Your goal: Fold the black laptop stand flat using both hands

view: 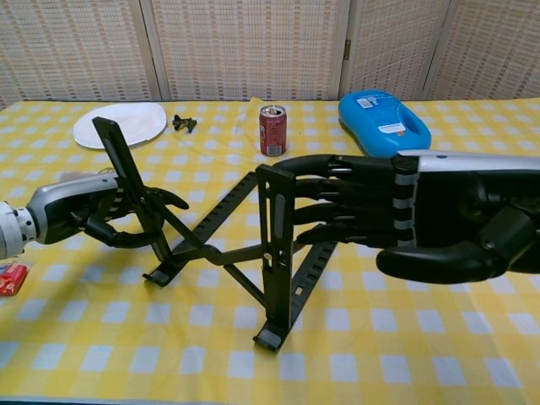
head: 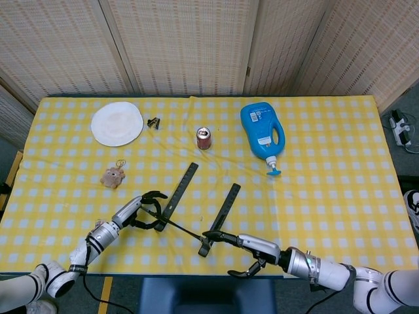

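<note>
The black laptop stand (head: 196, 209) (view: 221, 253) stands unfolded on the yellow checked cloth near the table's front edge, its two slotted bars joined by crossed links. My left hand (head: 141, 212) (view: 93, 213) curls its fingers around the stand's left bar, which leans away to the left. My right hand (head: 247, 247) (view: 405, 221) holds its fingers out straight, side by side. Their tips touch the upright right bar from the right, and the thumb stays apart below.
A red can (head: 203, 138) (view: 272, 129), a blue detergent bottle (head: 263, 134) (view: 384, 122), a white plate (head: 116, 123) (view: 118, 124) and a small black clip (head: 154, 122) lie further back. A plush toy (head: 112, 176) lies left of the stand. The table's front edge runs just in front of both hands.
</note>
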